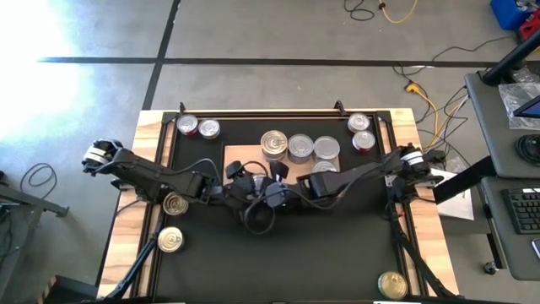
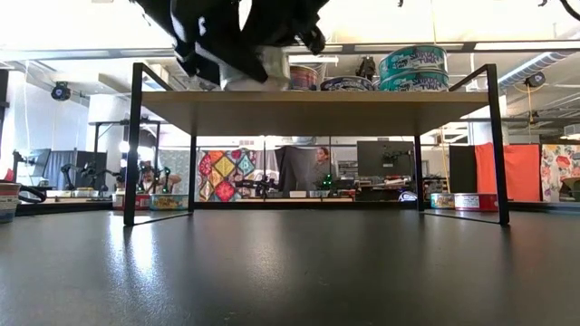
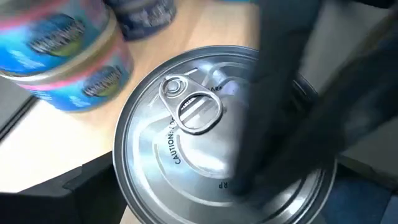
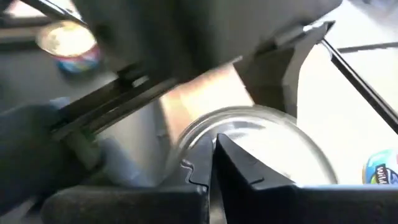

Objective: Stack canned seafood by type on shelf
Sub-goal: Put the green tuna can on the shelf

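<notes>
Tin [image 3: 211, 155] between wide-spread left pincer [image 1: 268, 187] fingers

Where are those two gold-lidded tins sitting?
In the high view, the two gold-lidded tins lie on the black mat's left edge, off the shelf, just beside the left arm.

The pale tan wooden shelf board [image 1: 240, 156] on black metal legs is crowded: three silver-lidded round tins [image 1: 301, 147] line its far edge, and both dark arms meet over its near half, the left gripper [image 1: 272, 187] and right gripper [image 1: 309, 187] close together, blocking passage there. Under the board, the black mat [image 2: 290, 272] lies open between the legs. Two gold-lidded tins [image 1: 175, 203] stand near the left arm's base side.
</notes>
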